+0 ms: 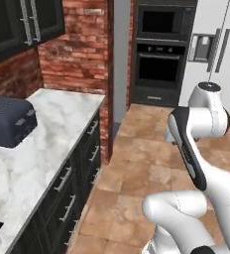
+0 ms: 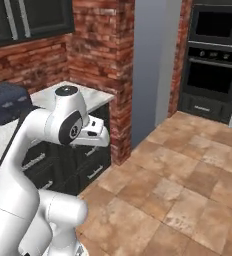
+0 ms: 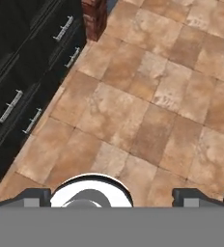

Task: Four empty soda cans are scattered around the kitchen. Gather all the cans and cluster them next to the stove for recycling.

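Cans lie beyond these views; the gripper, jaws spread and empty above floor tiles, risks clipping the worktop edge while driving.

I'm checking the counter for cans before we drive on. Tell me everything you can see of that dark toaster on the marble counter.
The toaster is a dark navy-black box with rounded edges and a matte shell. Its top carries two long parallel slots, and the end facing the aisle has small pale controls. It sits upright, flat on the white marble counter, close to the brick wall. Nothing else touches it, and no can stands beside it on the visible counter.
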